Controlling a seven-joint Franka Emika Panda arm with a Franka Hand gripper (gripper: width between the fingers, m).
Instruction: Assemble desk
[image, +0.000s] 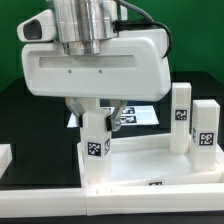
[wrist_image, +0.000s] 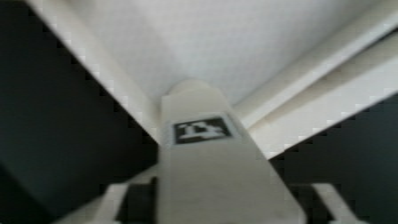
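White border bar (image: 40, 196), black table (image: 20, 110), green wall (image: 205, 40)

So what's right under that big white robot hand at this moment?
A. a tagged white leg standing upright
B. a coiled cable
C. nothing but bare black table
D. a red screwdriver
A: in the exterior view an upright white leg with a black-and-white tag stands directly beneath the gripper, and the wrist view shows the same tagged leg between the fingers.
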